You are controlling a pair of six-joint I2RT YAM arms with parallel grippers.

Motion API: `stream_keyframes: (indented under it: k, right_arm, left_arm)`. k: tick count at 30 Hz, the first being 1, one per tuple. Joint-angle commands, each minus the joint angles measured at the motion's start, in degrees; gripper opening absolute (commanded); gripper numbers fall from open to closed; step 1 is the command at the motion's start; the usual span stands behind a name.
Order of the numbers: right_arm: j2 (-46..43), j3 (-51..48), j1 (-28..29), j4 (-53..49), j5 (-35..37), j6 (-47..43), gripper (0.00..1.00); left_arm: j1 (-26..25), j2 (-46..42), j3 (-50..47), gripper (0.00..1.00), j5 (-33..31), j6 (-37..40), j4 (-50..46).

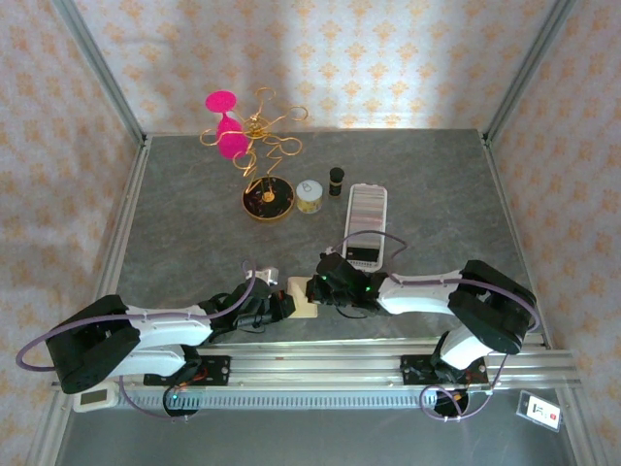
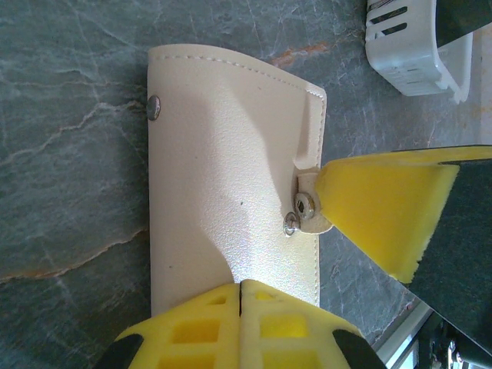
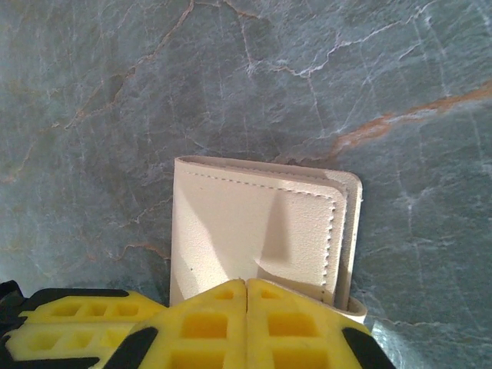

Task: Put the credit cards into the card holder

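Your left tool (image 2: 241,288), fingers pressed together, rests on the near edge of the card holder (image 2: 231,177) lying flat on the table (image 2: 69,192), and your right tool (image 3: 246,284), also closed, touches its snap tab (image 2: 306,201).

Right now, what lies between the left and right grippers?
The card holder. In the top view it lies flat between the left gripper and the right gripper, and each is closed on one of its edges.
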Motion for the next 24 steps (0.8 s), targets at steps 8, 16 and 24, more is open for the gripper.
stream_keyframes:
  k: [8,16,24]
  right_arm:
    - [-0.9,-0.3,0.5,-1.4,-1.5,-2.7,0.0]
    - [-1.3,-1.3,0.5,-0.2,-2.6,-3.3,0.0]
    - [-0.9,-1.1,0.5,-0.8,-3.1,-4.3,0.0]
  left_arm:
    - [-0.7,-0.1,-0.4,0.0,-1.7,-0.1,-3.6]
    - [-0.7,0.4,-0.5,0.0,-1.7,-0.3,-3.2]
    - [-0.7,0.1,-0.5,0.0,-1.6,-0.4,-3.3]
